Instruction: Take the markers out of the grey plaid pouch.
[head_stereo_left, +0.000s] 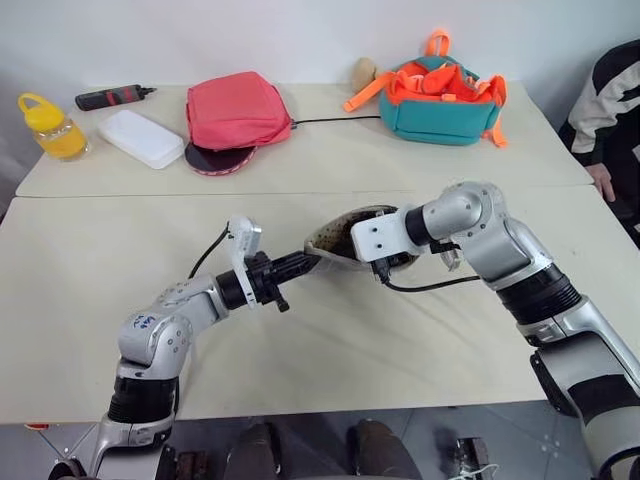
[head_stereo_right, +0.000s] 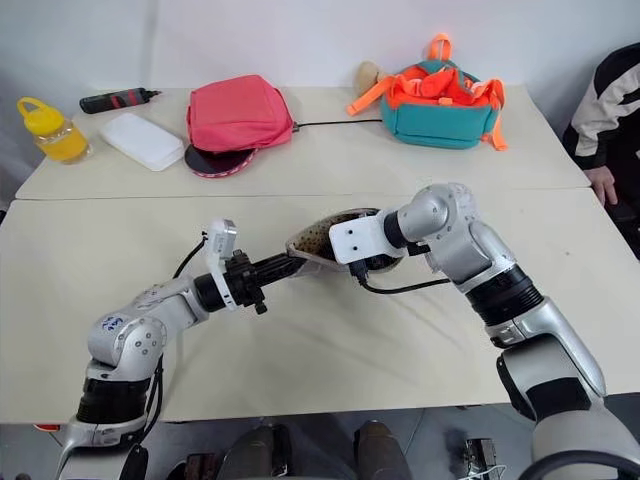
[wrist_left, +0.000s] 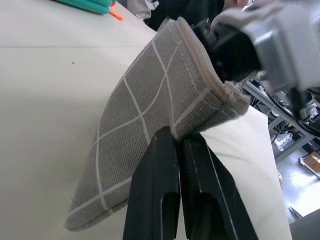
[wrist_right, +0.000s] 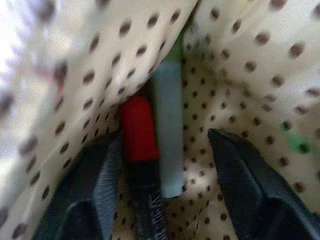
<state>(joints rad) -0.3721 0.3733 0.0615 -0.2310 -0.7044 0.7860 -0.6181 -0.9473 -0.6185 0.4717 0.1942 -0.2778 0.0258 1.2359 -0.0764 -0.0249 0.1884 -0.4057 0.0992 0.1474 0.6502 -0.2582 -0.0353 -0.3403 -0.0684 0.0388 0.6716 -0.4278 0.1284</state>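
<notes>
Beige counter (head_stereo_left: 330, 350) | left pincer (wrist_left: 180, 142) pinching grey plaid pouch (wrist_left: 145, 125) | right pincer (wrist_right: 165, 155) spread inside, straddling markers (wrist_right: 150, 140)

No word, number or brand can be read anywhere — none at all. The red-ended dark marker (wrist_right: 142, 170) carries small print, too blurred to make out.
</notes>
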